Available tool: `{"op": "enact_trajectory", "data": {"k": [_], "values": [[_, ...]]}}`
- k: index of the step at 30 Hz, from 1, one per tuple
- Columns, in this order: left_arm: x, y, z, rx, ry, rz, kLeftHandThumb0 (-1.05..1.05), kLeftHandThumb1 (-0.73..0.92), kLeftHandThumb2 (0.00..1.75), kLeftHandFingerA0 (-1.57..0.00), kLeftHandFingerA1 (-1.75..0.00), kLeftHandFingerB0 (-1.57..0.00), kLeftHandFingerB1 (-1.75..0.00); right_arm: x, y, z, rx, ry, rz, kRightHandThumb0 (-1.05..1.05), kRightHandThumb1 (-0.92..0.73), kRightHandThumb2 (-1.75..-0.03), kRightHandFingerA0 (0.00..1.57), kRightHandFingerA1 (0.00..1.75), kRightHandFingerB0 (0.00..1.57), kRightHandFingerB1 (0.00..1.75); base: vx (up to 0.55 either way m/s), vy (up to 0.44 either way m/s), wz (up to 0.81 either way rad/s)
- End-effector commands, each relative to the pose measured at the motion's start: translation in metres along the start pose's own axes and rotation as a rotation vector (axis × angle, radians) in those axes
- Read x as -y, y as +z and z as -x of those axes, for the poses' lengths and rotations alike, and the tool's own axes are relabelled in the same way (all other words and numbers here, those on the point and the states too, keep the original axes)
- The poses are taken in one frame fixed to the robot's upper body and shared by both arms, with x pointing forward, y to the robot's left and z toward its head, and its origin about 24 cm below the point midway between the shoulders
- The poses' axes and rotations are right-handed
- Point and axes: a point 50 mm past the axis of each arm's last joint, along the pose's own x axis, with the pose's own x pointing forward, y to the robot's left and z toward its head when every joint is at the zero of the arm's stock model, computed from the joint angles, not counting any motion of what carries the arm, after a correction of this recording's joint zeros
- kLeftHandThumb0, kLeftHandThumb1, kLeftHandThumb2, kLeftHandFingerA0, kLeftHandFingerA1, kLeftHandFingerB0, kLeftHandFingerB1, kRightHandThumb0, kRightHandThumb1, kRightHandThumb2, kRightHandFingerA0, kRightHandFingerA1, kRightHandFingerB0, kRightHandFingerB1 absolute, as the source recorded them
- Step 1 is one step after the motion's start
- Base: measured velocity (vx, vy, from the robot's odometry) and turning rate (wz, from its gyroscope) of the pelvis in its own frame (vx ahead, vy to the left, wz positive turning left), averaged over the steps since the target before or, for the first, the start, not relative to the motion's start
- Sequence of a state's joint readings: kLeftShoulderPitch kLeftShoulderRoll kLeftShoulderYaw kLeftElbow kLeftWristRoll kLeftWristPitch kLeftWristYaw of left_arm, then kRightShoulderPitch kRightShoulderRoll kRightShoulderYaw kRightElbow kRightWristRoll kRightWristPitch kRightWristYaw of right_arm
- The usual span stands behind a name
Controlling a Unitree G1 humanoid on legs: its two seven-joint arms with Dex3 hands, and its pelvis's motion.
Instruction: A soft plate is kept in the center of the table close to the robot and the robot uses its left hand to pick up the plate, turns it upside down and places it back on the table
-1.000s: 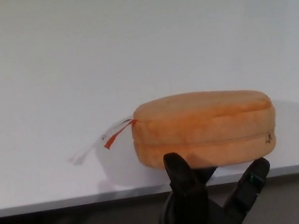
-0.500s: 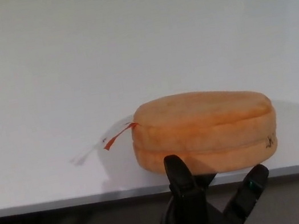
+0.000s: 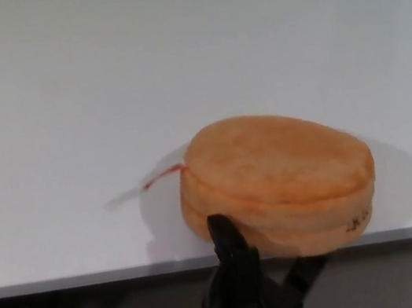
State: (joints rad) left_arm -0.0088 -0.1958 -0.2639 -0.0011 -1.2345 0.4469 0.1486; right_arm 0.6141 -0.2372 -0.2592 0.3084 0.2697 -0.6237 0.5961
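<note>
Orange and soft, the plate (image 3: 279, 181) sits tilted at the lower centre of the white surface (image 3: 174, 64), its near edge pinched by the left hand (image 3: 248, 278), which should hold firmly while turning it over.

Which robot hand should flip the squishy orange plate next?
The left robot hand. It already grips the near edge of the orange plate at the table front. No right hand is in view.

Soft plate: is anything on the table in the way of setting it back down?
Nothing visible. The left hand grips the orange soft plate at the near edge of the white table; only the plate's own tag lies beside it.
</note>
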Motion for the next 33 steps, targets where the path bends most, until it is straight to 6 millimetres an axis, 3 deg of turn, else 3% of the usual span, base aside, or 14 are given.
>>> {"op": "enact_trajectory", "data": {"k": [1, 10, 18, 25, 28, 29, 33], "values": [[0.029, 0.008, -0.035, 0.084, -0.020, 0.126, -1.05, 0.72, 1.21, 0.00, -0.13, 0.00, 0.00, 0.001, 0.001, 0.001, 0.003, -0.011, 0.000, -0.61, -0.84, -0.66, 0.69, 0.45, 0.30, 0.34, 0.00, 0.000, 0.00], [0.033, 0.029, -0.049, 0.139, 0.033, 0.150, -1.05, 0.72, 1.20, 0.00, -0.12, 0.00, 0.00, 0.002, -0.002, 0.001, 0.001, -0.007, -0.015, -0.60, -0.84, -0.66, 0.70, 0.45, 0.30, 0.34, 0.00, 0.000, 0.00], [0.041, 0.034, -0.054, 0.137, 0.034, 0.125, -1.05, 0.73, 1.20, 0.00, -0.13, 0.00, 0.00, 0.001, -0.001, 0.000, 0.006, 0.000, -0.013, -0.61, -0.84, -0.66, 0.71, 0.46, 0.30, 0.35, 0.00, 0.000, 0.00], [0.055, 0.042, -0.059, 0.114, 0.219, 0.069, -1.05, 0.79, 1.20, 0.00, -0.09, 0.00, 0.00, 0.002, -0.002, 0.000, -0.003, 0.007, -0.016, -0.62, -0.84, -0.66, 0.69, 0.46, 0.30, 0.34, 0.00, 0.000, 0.00], [0.060, 0.046, -0.061, 0.137, 0.280, 0.019, -1.01, 0.76, 1.14, 0.00, -0.09, 0.00, 0.00, 0.001, -0.001, -0.001, 0.004, 0.011, -0.011, -0.61, -0.84, -0.66, 0.70, 0.46, 0.30, 0.34, 0.00, 0.000, 0.00], [0.063, 0.047, -0.062, 0.144, 0.287, 0.002, -1.04, 0.92, 0.70, 0.00, 0.00, 0.00, 0.00, 0.001, -0.002, -0.001, 0.005, 0.012, -0.021, -0.61, -0.84, -0.66, 0.70, 0.46, 0.30, 0.35, 0.00, 0.000, 0.00], [0.068, 0.048, -0.062, 0.176, 0.322, -0.049, -1.02, 0.92, 0.69, 0.00, 0.00, 0.00, 0.00, 0.001, -0.001, -0.002, 0.004, 0.005, -0.019, -0.62, -0.83, -0.66, 0.70, 0.46, 0.30, 0.35, 0.00, 0.000, 0.00]]}}
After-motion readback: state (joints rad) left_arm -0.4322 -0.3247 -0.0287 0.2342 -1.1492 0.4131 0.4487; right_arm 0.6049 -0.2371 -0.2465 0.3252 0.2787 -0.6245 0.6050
